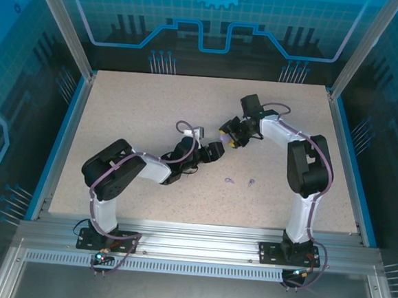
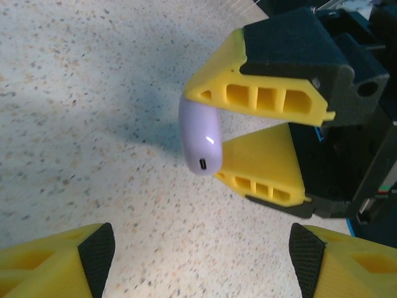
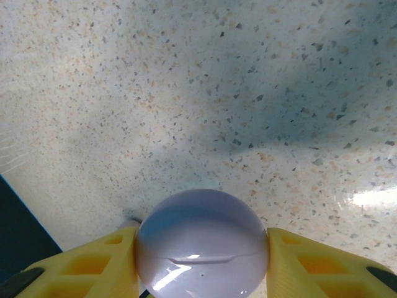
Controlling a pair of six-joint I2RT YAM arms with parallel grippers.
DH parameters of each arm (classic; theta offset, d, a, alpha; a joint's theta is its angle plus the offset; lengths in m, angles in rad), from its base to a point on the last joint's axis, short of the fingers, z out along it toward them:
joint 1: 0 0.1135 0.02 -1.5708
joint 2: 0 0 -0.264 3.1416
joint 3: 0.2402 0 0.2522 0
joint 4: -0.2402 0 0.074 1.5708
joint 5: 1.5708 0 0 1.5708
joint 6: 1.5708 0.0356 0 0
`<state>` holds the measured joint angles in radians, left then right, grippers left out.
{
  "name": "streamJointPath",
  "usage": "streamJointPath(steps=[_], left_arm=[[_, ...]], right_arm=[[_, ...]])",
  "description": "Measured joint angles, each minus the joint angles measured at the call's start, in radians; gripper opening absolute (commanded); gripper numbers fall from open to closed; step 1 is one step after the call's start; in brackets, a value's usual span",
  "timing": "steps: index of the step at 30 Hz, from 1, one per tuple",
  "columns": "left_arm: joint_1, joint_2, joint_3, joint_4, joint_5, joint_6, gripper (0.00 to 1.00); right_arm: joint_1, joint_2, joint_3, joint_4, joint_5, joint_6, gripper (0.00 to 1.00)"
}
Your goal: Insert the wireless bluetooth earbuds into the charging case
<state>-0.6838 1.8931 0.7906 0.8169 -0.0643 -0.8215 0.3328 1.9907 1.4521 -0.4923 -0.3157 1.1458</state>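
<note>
Right jaws clamp case (image 3: 201,245) — earbuds (image 1: 229,180), seemingly, well apart.

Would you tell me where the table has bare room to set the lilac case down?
Free: the far-left stretch of the table beyond the left arm, and the far-right corner beyond the right arm. Crowded: the middle, where the left tool faces the right tool holding the case, with two earbuds just nearer.
</note>
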Motion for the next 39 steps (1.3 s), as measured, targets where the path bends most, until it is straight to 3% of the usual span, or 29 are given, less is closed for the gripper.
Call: streamJointPath(steps=[9,24,39], left_arm=[[-0.003,0.085,0.052,0.057,-0.022,-0.037,0.68],[-0.006,0.092,0.111,0.061,-0.064,-0.041,0.63],[-0.006,0.149,0.156,0.063,-0.074,-0.041,0.48]], right_arm=[[0.0,-0.058,0.0,0.005,-0.008,0.015,0.47],[0.0,-0.068,-0.035,0.016,-0.011,0.018,0.46],[0.008,-0.075,-0.055,0.027,-0.019,0.018,0.46]])
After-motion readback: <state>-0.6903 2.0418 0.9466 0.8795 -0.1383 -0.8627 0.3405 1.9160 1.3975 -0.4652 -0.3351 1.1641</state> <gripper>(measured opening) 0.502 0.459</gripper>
